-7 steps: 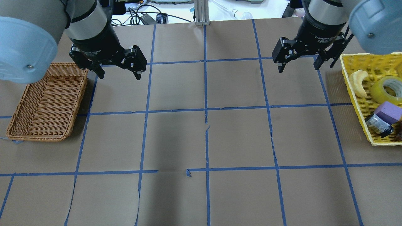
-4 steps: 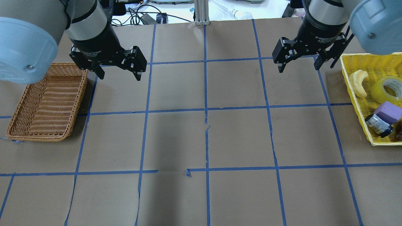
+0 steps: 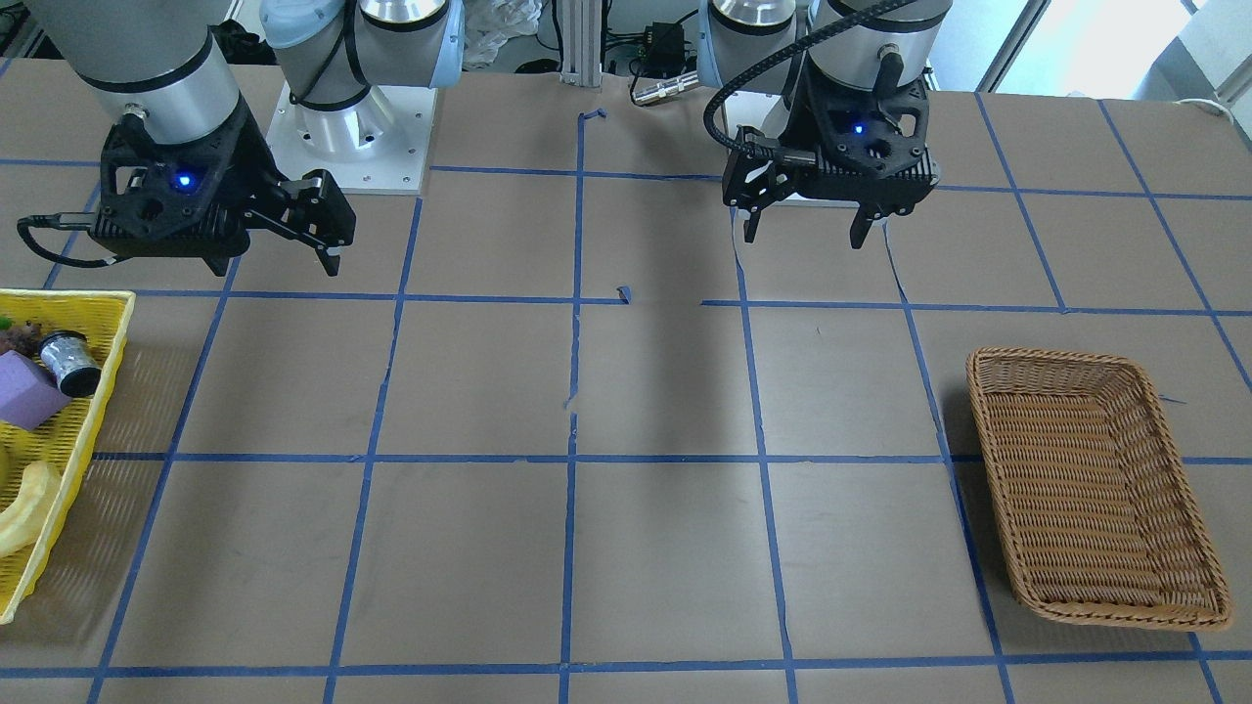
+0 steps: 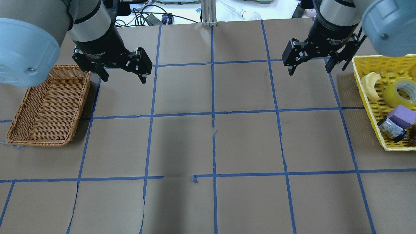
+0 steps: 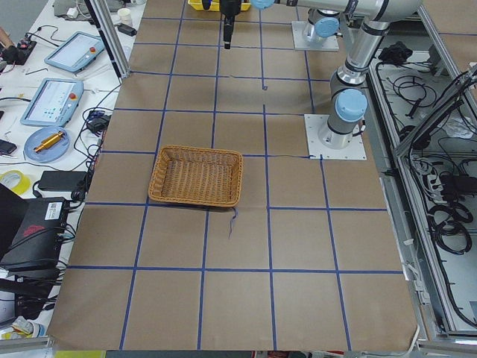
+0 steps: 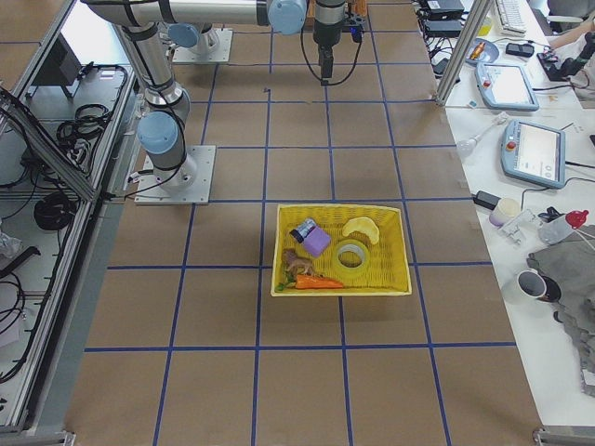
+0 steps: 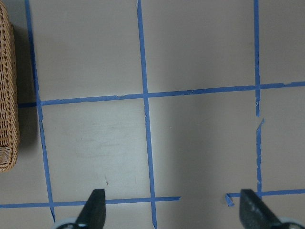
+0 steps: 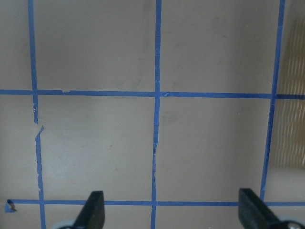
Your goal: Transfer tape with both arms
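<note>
The yellow tape roll (image 4: 394, 94) lies in the yellow basket (image 4: 361, 85) at the table's right edge; it also shows in the exterior right view (image 6: 338, 262). It is out of the front-facing view. My right gripper (image 4: 308, 71) hangs open and empty above the table, to the left of that basket; it also shows in the front-facing view (image 3: 277, 262) and in its wrist view (image 8: 171, 212). My left gripper (image 4: 124, 78) hangs open and empty beside the wicker basket (image 4: 48, 104), and shows in the front-facing view (image 3: 804, 238) and its wrist view (image 7: 172, 212).
The yellow basket (image 6: 339, 290) also holds a purple block (image 4: 401, 115), a small silver-and-black roll (image 4: 391, 129), a pale curved piece (image 4: 372, 85) and a carrot (image 6: 316, 280). The wicker basket (image 3: 1095, 489) holds nothing. Blue tape lines grid the brown table.
</note>
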`<act>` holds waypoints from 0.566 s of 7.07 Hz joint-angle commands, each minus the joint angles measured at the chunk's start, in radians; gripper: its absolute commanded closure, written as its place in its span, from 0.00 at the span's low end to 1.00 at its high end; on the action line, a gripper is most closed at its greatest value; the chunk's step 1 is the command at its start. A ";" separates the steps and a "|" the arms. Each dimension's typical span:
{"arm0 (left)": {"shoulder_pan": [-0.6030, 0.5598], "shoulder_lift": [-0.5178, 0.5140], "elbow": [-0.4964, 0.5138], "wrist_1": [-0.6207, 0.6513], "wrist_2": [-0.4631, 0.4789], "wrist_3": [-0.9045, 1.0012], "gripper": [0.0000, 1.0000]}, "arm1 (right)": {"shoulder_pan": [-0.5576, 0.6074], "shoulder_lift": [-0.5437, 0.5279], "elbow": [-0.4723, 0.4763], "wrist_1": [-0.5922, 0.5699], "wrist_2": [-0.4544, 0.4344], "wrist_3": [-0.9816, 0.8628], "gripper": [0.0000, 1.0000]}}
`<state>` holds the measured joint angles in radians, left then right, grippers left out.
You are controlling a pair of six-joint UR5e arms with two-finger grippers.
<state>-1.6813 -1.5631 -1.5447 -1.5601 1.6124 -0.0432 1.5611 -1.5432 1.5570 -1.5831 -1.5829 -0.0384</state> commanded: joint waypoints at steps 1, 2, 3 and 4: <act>-0.002 0.000 0.000 0.000 0.000 0.000 0.00 | -0.001 0.000 0.000 0.005 -0.002 0.003 0.00; -0.002 0.000 0.000 0.000 -0.002 0.000 0.00 | -0.001 0.000 0.000 0.024 -0.002 0.002 0.00; 0.000 0.000 0.000 0.000 0.000 0.000 0.00 | -0.001 0.002 0.000 0.031 -0.003 0.003 0.00; 0.000 -0.002 0.000 0.002 -0.002 0.000 0.00 | -0.001 0.000 0.000 0.031 -0.003 0.003 0.00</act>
<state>-1.6819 -1.5634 -1.5447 -1.5596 1.6115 -0.0429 1.5601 -1.5425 1.5570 -1.5568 -1.5856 -0.0357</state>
